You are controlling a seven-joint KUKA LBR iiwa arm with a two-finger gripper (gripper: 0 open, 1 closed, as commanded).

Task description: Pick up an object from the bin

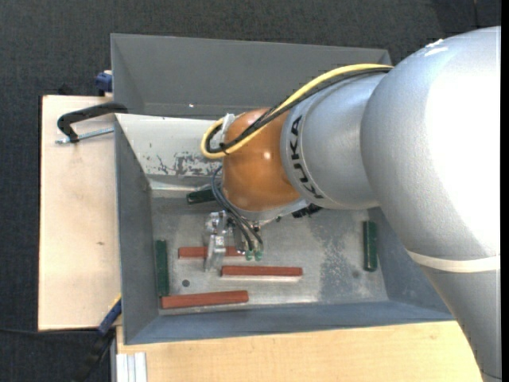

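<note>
Red stick [191,253] below arm [342,150] lettered "KUKA"

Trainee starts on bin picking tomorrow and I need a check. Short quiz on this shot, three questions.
1. How many red sticks lie on the floor of the bin?
2. True or false: the right green stick touches a red stick.
3. The gripper is above which? A) short red stick B) left green stick C) longest red stick

Key: 1) three, counting the middle red stick. 2) false; it lies apart by the right wall. 3) A.
</note>
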